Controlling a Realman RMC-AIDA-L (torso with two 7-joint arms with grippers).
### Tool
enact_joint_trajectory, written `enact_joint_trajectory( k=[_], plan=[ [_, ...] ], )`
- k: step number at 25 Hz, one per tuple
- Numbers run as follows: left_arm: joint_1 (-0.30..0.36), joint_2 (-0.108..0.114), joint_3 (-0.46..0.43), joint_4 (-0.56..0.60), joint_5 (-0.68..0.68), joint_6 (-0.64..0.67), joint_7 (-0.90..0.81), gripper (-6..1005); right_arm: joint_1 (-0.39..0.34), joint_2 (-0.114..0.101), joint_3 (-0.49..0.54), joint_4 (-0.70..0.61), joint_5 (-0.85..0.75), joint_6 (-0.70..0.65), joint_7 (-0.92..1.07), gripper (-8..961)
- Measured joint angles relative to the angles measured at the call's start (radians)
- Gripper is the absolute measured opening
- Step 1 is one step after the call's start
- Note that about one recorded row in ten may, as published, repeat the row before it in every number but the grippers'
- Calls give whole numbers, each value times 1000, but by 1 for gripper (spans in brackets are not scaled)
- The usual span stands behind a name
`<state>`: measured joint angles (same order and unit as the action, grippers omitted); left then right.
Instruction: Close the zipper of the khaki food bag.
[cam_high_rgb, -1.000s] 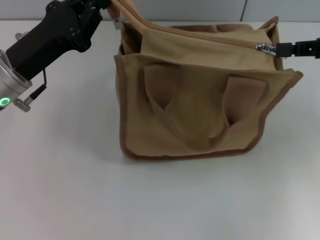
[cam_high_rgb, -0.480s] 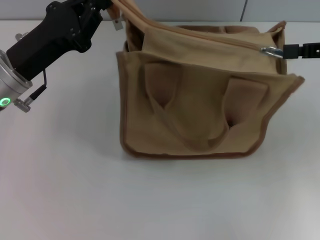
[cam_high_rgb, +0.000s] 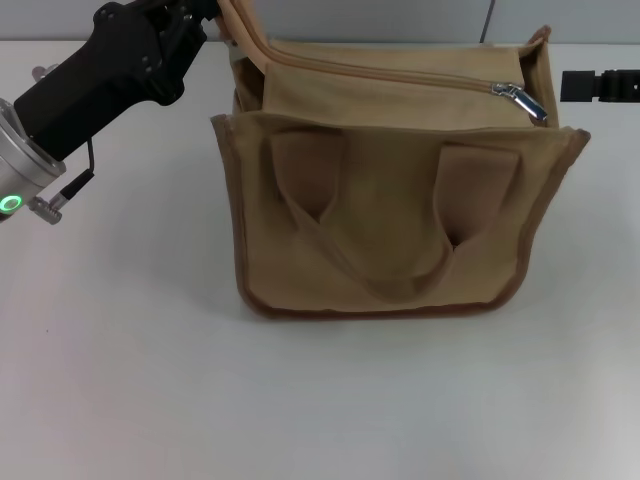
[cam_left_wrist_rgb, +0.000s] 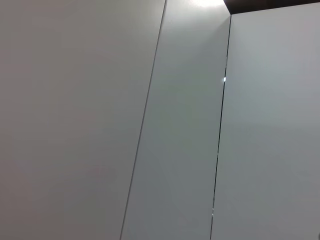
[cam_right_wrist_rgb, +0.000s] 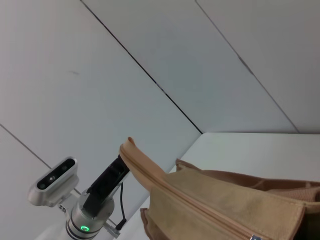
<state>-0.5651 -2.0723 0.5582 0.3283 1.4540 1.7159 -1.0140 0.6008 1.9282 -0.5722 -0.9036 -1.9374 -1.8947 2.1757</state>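
The boxy tan-khaki canvas food bag (cam_high_rgb: 385, 215) stands on the white desk (cam_high_rgb: 130, 380). The left gripper (cam_high_rgb: 222, 12) pinches the bag's raised far-left corner. The khaki-taped zipper (cam_high_rgb: 400, 76) runs to its silver slider (cam_high_rgb: 519, 99), just beside the right gripper (cam_high_rgb: 568, 87), whose fingers stand apart from it, holding nothing; how far open I cannot tell.

Khaki food bag (cam_high_rgb: 390, 225): boxy tan canvas tote with brown piped edges, standing upright, one loop handle hanging flat against its near face; zipper (cam_high_rgb: 400, 78) runs along the top, silver slider at the right end.
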Motion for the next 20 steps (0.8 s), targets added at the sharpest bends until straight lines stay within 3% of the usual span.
enact_joint_trajectory(
  k=[4,8,13,16,17,18,19,20],
  plan=[
    [-1,0,1,0,0,-1,0,24,-3,0,3,0,5,-1,-11,472],
    [-1,0,-1,-1,0,-2,0,24,-16,1,17,0,40,-14,-52,587],
    [1,2,-4,-2,0,-13,-3,25,-92,16,49,6,197,-118,-234,714],
    [4,3,-4,1,0,-16,-11,25,-147,33,48,35,246,-229,-409,755],
    [8,4,-4,3,0,-20,-18,25,-193,55,44,57,251,-280,-540,768],
    [8,4,-4,3,0,-20,-18,25,-193,55,44,57,251,-280,-540,768],
    [10,4,-4,4,0,-23,-22,26,-242,81,34,66,247,-288,-661,768],
    [12,5,-3,5,1,-26,-26,26,-242,81,34,66,247,-288,-661,768]
  ],
)
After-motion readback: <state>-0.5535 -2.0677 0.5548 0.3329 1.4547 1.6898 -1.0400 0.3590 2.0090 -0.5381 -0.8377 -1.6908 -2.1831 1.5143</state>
